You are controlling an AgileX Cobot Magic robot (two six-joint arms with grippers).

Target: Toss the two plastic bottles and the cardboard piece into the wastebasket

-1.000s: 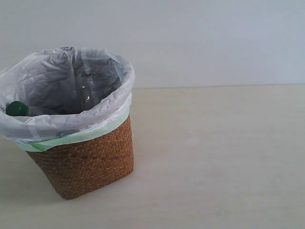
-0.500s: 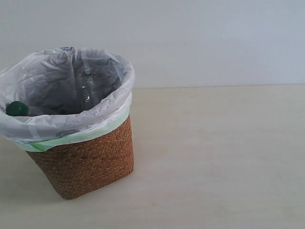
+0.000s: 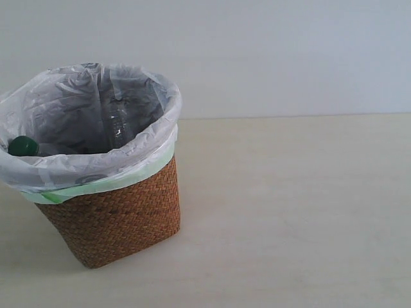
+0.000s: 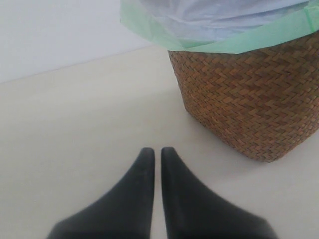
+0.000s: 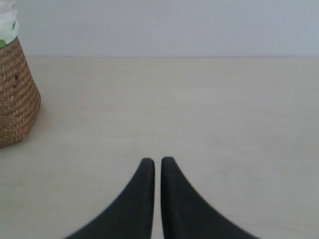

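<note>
wastebasket (image 3: 122, 212) on table (image 3: 289, 212), left of exterior view | wall (image 3: 289, 51) behind table | bag (image 3: 77, 176) in wastebasket, folded over rim | bottle cap (image 3: 24, 146) inside, at left rim | bottle body (image 3: 119, 125) inside, toward far side | left gripper (image 4: 157, 152) over table, near wastebasket | right gripper (image 5: 157, 162) over table, well apart from wastebasket
</note>
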